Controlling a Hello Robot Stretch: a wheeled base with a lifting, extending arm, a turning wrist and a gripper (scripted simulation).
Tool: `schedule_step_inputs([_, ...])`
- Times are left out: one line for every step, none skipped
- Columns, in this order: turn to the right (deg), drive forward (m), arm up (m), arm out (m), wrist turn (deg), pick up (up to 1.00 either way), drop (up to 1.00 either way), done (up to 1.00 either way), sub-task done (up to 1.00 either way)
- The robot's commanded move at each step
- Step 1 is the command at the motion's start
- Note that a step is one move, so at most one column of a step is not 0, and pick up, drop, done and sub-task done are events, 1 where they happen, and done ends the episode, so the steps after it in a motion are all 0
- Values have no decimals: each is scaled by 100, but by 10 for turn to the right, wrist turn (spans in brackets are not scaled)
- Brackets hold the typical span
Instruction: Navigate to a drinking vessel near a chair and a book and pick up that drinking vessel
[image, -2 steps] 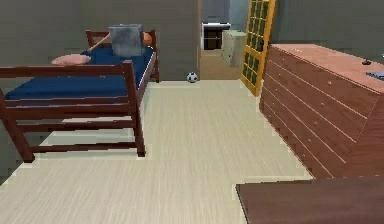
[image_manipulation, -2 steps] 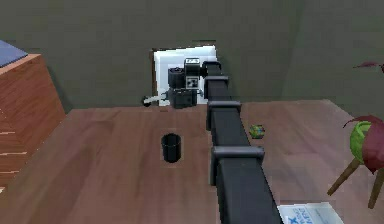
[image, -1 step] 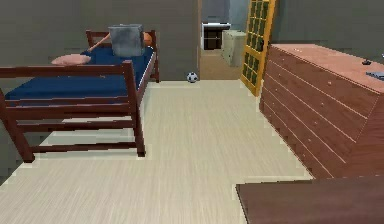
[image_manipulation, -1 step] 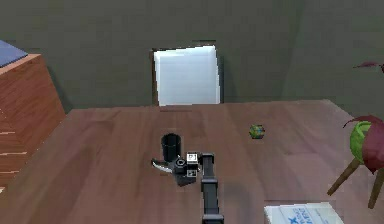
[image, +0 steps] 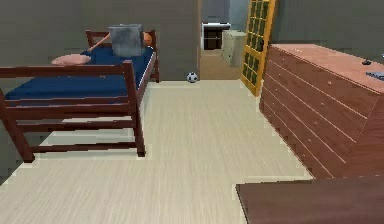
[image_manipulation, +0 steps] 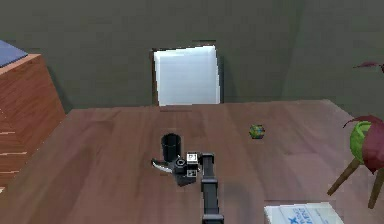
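- The arm rises over the near edge of the table, a little right of the table's middle. A pale blue-and-white book lies at the table's near right corner.
- The gripper sits above the middle of the table. How its jaws stand cannot be told, nor whether it holds anything.
- The dark cup stands upright on the table's middle, directly beyond the gripper and very close to it. Whether the fingers touch it cannot be told.
- Bare tabletop lies on both sides of the cup. A small green thing lies farther right on the table, and a red-and-green object on wooden legs stands at the table's right end.
- A white chair stands against the table's far edge, straight behind the cup.
- A wooden dresser stands off the table's left end.
- In the forward view, past the table's corner, pale floor runs open between the dresser and a blue-mattressed bed.
- Farthest from the table, a ball lies by a doorway with a paned door.
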Motion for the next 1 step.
schedule_step_inputs([0,0,10,0,0,0,0,0,0])
